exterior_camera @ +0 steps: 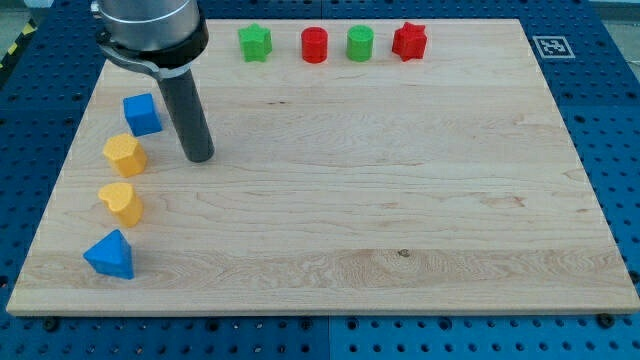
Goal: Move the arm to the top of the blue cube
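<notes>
You see my tip (201, 157) resting on the wooden board (330, 200); it is a plain rod with no fingers, so no grasp state can be told, and its upper mount is cut off at the view's top. The blue cube (142, 114) sits just to the view's left of the tip and slightly up, apart from it. Below that run a yellow block (125, 154), shape unclear, a yellow heart-like block (122, 201) and a blue triangular block (110, 255). Far toward the view's top right stand a green star (255, 42), red cylinder (315, 44), green cylinder (360, 43) and red star (409, 40)
</notes>
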Controlling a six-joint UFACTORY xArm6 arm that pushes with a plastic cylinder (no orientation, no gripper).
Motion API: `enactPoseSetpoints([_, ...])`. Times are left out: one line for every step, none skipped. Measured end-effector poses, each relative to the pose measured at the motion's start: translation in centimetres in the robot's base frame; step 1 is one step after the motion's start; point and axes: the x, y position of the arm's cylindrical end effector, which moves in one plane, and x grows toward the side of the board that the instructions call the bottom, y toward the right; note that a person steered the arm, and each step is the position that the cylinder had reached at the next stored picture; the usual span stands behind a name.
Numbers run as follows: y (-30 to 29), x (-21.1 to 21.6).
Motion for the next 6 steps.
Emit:
enactPoseSetpoints([0.0,0.0])
enactPoseSetpoints([0.6,-1.2])
enactPoseSetpoints([1.9,-4.2])
enactPoseSetpoints([2.1,-7.0])
enactPoseSetpoints([0.8,-9.6])
enactPoseSetpoints([-3.3,-11.6])
